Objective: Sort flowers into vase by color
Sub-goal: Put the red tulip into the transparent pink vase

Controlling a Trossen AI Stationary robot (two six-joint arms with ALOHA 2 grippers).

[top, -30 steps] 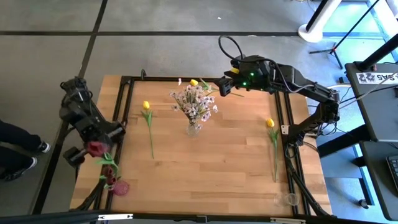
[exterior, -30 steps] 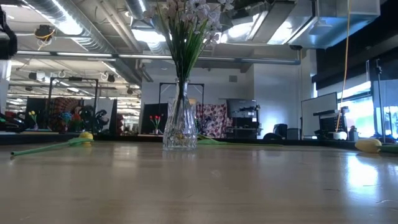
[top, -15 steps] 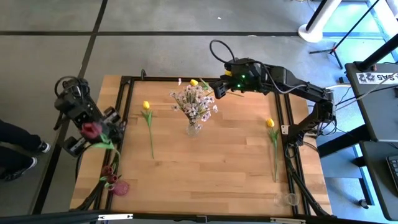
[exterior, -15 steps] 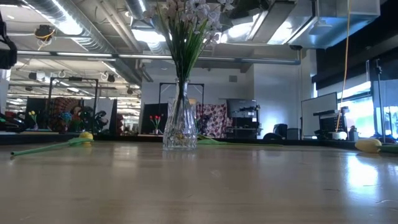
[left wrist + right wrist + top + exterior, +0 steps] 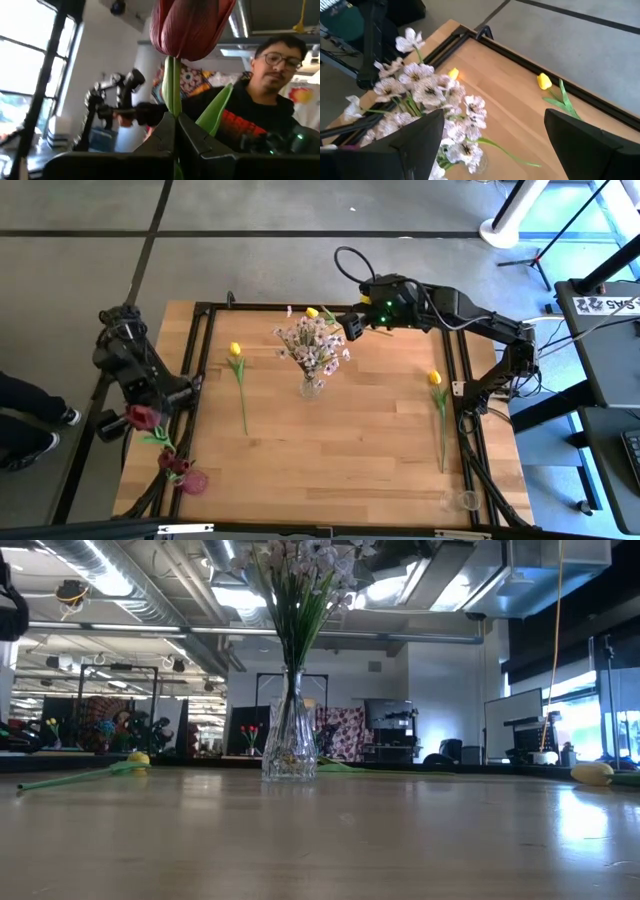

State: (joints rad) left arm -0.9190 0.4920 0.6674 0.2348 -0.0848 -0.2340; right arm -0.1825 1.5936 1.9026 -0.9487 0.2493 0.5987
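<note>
**Observer:** Start at your left. What is that claw doing?

**Me:** My left gripper (image 5: 143, 418) is clenched on the stem of a dark red tulip (image 5: 187, 25); the bud stands just past my fingertips (image 5: 162, 135). I hang off the table's left edge, with a small vase (image 5: 193, 480) holding two more red tulips (image 5: 173, 465) close below me, toward the near corner.

**Observer:** And moving right?

**Me:** A yellow tulip (image 5: 238, 375) lies flat on the table (image 5: 350, 430), between my two claws. Next comes the glass vase (image 5: 311, 387) with the white-pink sprays (image 5: 314, 345). My right gripper (image 5: 350, 325) hovers spread wide and empty, right beside those blossoms. Another yellow tulip (image 5: 545, 81) lies just beyond it at the far edge, and a third yellow tulip (image 5: 437, 405) lies well off on its other side.

**Observer:** What could go wrong?

**Me:** On the left, the stem is thin and I pinch it near the bud, so it could twist or miss the small vase's mouth, or nudge the vase off the corner. On the right, reaching for the far tulip could snag the sprays and tip the glass vase.

**Observer:** Anything different from half a second ago?

**Me:** The left claw has turned the red tulip a little, at about the same height. The right claw has barely shifted, I think; from above it's hard to judge.
</note>
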